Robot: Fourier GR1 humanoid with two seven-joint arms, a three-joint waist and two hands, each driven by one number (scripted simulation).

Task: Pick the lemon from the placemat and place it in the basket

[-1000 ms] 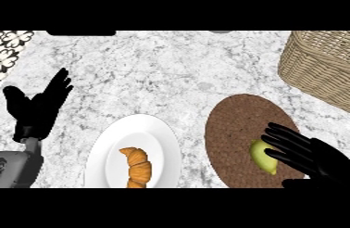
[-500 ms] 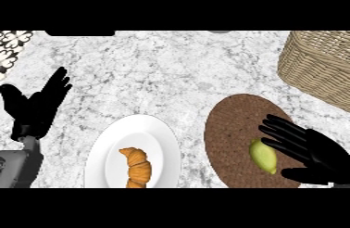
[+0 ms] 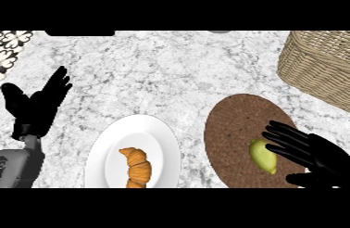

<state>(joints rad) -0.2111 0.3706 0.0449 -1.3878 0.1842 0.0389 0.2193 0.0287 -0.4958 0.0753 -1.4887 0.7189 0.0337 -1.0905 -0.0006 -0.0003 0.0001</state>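
Observation:
A yellow-green lemon (image 3: 262, 156) lies on the round brown placemat (image 3: 236, 125) at the lower right. My right hand (image 3: 315, 156) reaches in from the right edge, its fingers spread just over the lemon's right side and its thumb below, not closed on it. The wicker basket (image 3: 319, 65) stands at the upper right, apart from the placemat. At the left edge my left hand (image 3: 35, 106) rests open with fingers up.
A white plate (image 3: 156, 138) holding a croissant (image 3: 137, 167) sits left of the placemat. A patterned cloth (image 3: 12, 42) shows at the upper left corner. Bare marble counter lies between the placemat and the basket.
My right hand has barely moved over the lemon, fingers spreading above it. The lemon, plate and left hand have stayed put.

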